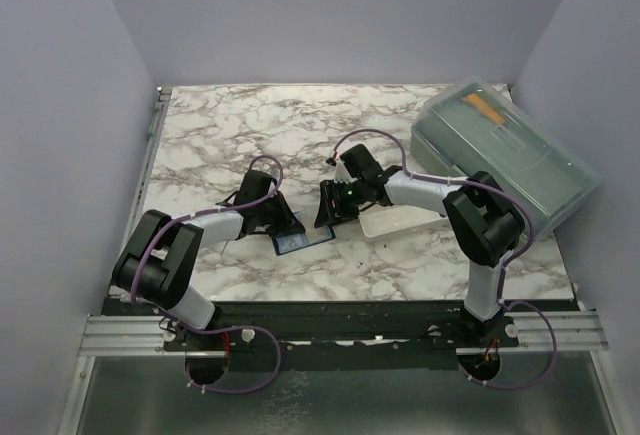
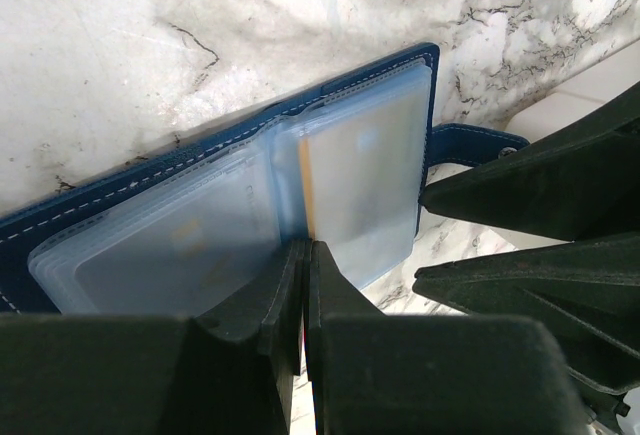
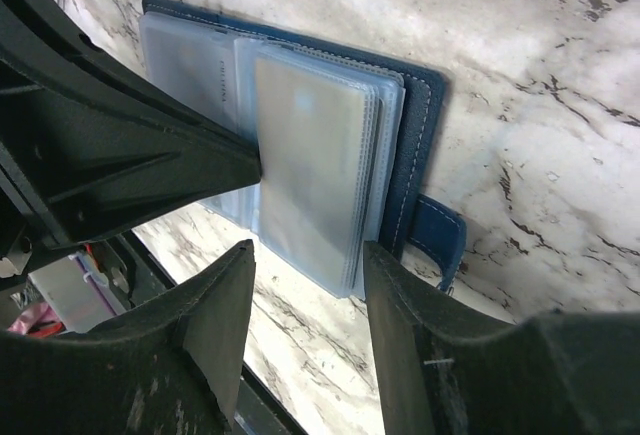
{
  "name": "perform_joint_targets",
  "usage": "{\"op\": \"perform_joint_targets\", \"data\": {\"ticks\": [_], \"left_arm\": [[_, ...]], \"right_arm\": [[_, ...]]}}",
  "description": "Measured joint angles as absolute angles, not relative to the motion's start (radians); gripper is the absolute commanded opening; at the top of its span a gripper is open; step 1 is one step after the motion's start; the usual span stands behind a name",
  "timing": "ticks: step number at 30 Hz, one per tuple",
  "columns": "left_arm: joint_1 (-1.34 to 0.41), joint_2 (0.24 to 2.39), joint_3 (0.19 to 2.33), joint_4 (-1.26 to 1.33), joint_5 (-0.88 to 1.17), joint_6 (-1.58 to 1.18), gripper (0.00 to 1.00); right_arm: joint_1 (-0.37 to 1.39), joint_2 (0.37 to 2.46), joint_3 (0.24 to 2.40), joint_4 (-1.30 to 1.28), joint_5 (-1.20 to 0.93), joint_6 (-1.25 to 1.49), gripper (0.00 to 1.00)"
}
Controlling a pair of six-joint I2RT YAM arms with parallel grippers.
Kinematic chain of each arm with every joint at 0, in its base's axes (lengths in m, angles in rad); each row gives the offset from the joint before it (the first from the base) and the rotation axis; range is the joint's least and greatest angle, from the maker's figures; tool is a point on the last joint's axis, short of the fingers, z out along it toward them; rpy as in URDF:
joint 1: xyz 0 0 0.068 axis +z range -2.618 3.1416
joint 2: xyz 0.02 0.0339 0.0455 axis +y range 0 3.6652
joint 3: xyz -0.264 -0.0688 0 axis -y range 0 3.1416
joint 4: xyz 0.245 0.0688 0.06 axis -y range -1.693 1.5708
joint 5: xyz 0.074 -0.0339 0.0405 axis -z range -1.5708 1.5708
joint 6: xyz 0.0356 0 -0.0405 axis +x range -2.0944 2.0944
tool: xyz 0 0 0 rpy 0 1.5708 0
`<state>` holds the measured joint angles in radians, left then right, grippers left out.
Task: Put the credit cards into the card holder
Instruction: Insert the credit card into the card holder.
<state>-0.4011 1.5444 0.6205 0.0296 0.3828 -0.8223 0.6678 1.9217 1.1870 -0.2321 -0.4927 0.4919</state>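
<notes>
Marble-patterned table (image 1: 220, 135), white with grey veins, smooth and matt, carrying the card holder (image 1: 300, 238) between the two arms. The card holder is a flat, roughly square wallet of navy blue grained material with pale stitching along its border. It lies opened, inner face up. A short rounded snap tab (image 2: 470, 142) projects from one edge.

Two stacks of frosted, translucent plastic sleeves (image 3: 310, 145) are bound at the central fold, and their rounded corners fan slightly. A golden-tan card (image 2: 360, 175) shows dimly through the top sleeve of the stack on the tab side, with its orange-toned edge beside the fold.

The left pincer (image 2: 305, 255) has black, wedge-shaped fingers drawn together with only a thin slit between them. Its tips touch the near edge of the sleeves at the fold; whether a sleeve is caught in the slit cannot be told.

The right pincer (image 3: 308, 255) stands open. Its jaws straddle the free end of the tab-side stack, one to each side.

A white tray (image 1: 395, 223) lies just beyond the right pincer. A grey-green translucent box (image 1: 505, 155) sits at the table's far right corner.
</notes>
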Motion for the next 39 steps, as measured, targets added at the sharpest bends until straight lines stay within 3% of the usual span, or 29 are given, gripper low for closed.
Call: {"op": "perform_joint_targets", "data": {"ticks": [13, 39], "left_arm": [[-0.401, 1.541, 0.614, 0.040, 0.383, -0.823, 0.08], [-0.402, 1.522, 0.590, 0.065, 0.374, -0.827, 0.08]], "right_arm": [[0.662, 1.919, 1.176, -0.219, -0.514, 0.496, 0.39], [0.653, 1.965, 1.148, -0.096, -0.676, 0.552, 0.46]]}}
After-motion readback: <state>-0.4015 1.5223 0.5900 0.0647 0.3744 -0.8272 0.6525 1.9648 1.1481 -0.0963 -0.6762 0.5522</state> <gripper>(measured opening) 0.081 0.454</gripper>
